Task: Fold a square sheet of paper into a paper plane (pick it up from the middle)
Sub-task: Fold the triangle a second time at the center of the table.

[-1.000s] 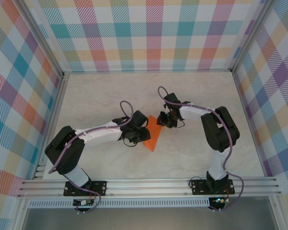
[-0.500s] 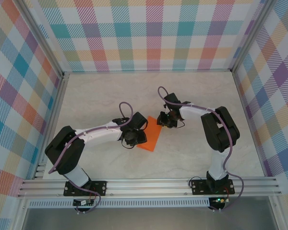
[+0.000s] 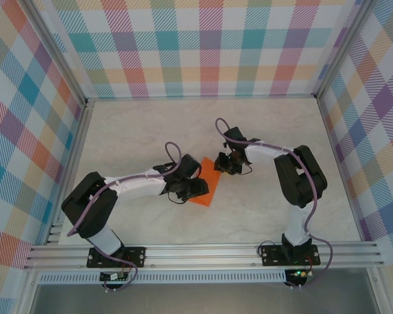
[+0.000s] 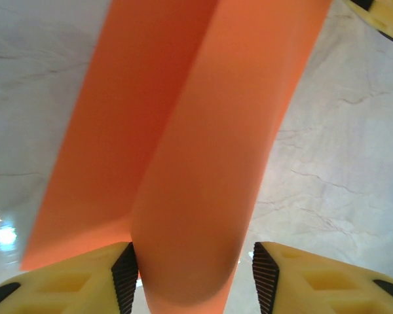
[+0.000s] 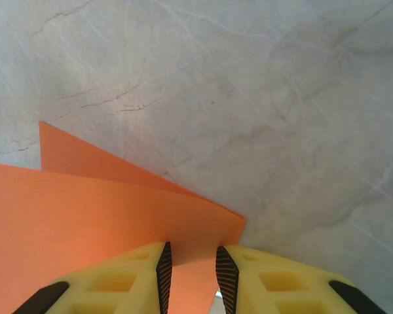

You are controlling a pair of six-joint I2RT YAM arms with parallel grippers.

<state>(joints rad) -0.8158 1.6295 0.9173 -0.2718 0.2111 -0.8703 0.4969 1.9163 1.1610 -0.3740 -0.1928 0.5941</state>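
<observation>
On the pale marbled table, about midway btwn the two arms, the orange sheet is lying partly folded, w/ one layer bulging up over the other. The left gripper is sitting over the sheet's near-left part w/ its jaws standing apart. In the left wrist view the curved bulge of paper is running up btwn the pads, touching one pad while a gap is showing beside the other, so it isn't pinching anything. The right gripper is sitting at the sheet's far-right edge. In the right wrist view its pads are standing narrowly apart w/ the paper's edge running in btwn them; can't tell whether they're actually clamping it. Beneath that top layer a second orange layer is poking out w/ a pointed corner, lying flat on the table. Checked walls are enclosing the workspace on three sides.
</observation>
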